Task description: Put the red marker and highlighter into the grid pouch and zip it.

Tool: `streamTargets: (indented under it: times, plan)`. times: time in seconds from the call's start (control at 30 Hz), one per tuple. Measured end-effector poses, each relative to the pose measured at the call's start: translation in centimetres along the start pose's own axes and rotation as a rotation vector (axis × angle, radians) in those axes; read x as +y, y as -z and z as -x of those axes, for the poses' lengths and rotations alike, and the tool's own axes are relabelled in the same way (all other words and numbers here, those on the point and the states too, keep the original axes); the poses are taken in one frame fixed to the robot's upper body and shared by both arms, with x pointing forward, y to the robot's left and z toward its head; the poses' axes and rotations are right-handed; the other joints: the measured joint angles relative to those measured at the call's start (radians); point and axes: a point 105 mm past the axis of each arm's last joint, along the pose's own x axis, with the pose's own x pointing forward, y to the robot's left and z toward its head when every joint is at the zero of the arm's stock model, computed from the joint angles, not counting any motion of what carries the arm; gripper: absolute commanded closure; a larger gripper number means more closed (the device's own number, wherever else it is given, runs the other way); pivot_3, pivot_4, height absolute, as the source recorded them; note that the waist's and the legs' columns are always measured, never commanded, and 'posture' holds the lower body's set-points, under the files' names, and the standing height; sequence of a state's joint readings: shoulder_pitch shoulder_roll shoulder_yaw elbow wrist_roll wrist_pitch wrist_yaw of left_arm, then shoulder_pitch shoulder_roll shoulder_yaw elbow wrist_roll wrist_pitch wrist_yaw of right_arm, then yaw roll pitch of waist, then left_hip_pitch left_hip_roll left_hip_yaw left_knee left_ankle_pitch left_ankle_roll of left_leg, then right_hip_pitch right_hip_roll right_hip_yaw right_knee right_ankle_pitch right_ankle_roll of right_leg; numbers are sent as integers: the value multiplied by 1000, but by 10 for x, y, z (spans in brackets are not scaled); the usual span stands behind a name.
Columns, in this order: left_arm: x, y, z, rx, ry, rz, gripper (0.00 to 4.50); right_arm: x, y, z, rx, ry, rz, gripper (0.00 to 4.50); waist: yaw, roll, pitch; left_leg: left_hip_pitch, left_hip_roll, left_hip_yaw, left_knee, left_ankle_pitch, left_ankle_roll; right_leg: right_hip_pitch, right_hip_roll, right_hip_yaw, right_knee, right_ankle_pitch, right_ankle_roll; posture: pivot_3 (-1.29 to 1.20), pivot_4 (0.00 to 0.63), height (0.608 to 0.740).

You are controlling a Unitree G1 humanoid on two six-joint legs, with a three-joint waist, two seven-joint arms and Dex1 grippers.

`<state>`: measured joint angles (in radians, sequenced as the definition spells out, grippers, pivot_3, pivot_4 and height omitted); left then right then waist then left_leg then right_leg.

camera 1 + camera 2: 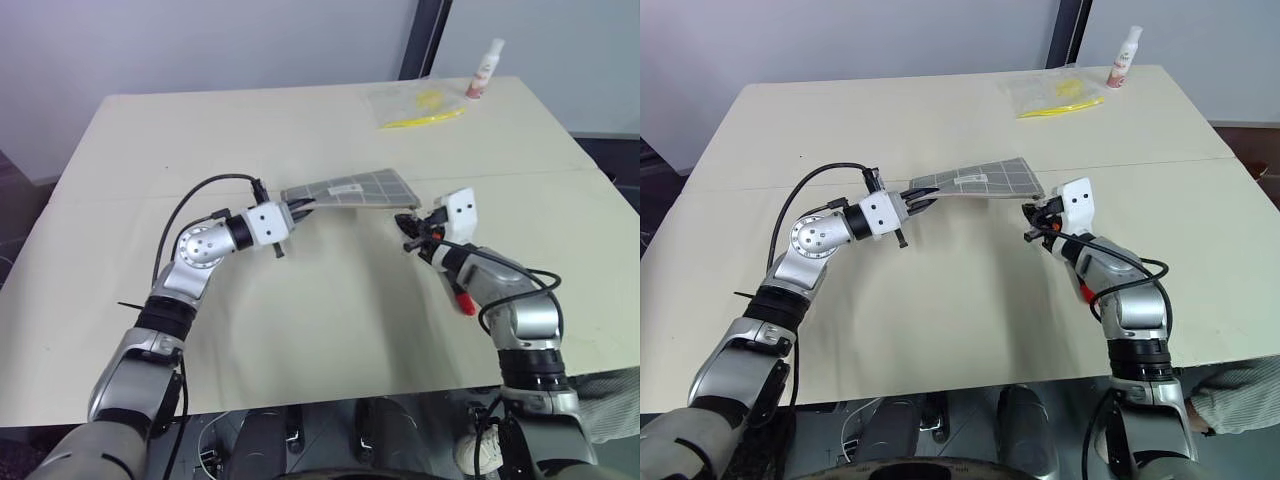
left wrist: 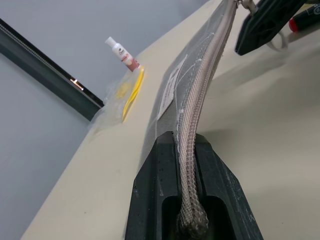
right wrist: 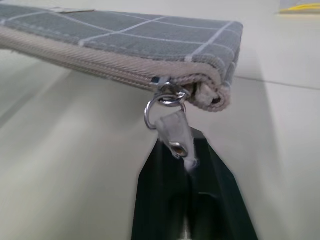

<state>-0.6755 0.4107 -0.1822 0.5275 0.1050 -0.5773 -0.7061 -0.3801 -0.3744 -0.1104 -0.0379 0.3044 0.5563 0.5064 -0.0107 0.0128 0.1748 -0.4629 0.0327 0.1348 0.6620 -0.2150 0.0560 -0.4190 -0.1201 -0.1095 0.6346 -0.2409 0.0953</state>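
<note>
The grid pouch (image 1: 352,189), grey with white lines, hangs level above the table between my two grippers. My left gripper (image 1: 293,208) is shut on its left end, and the zipper edge (image 2: 192,150) runs out between the black fingers (image 2: 157,190). At the pouch's right corner (image 3: 215,40), my right gripper (image 3: 182,150) is shut on the zipper pull tab (image 3: 172,131). The red marker (image 1: 463,298) lies on the table, partly hidden under my right forearm. The highlighter is out of view.
At the back right of the beige table (image 1: 200,120) lie a clear plastic bag with yellow contents (image 1: 420,108) and a small white bottle (image 1: 485,68). The table's right edge runs close to my right arm.
</note>
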Motion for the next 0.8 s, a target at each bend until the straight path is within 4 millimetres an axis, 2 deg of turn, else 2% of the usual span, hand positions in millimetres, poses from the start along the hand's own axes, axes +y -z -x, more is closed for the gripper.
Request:
streamTargets:
  times: [0.17,0.23,0.4,0.5,0.8]
  plan:
    - [-11,5,1,16,28,5,4500,12,1,4,54,-45,136,4445,-2,0,0,0,0,0,0,0,0,-1,0,0,0,0,0,0,150,740]
    - [-23,5,0,16,55,13,4500,27,-1,-1,87,-102,280,4445,-4,0,0,0,0,0,0,0,0,-1,0,0,0,0,0,0,150,740]
    - [-43,2,-4,1,104,33,4500,58,2,-13,118,-230,430,4445,0,0,0,0,0,0,0,0,0,-1,0,0,0,0,0,0,150,740]
    - [-47,1,-6,0,111,42,4500,69,4,-15,124,-297,469,4445,3,0,0,-1,0,0,1,0,0,-1,0,0,0,0,0,0,150,740]
    - [-56,-6,-17,-19,122,45,4500,113,9,-28,108,-548,738,4445,-1,0,0,-1,0,0,1,0,0,-1,0,0,0,0,0,0,150,740]
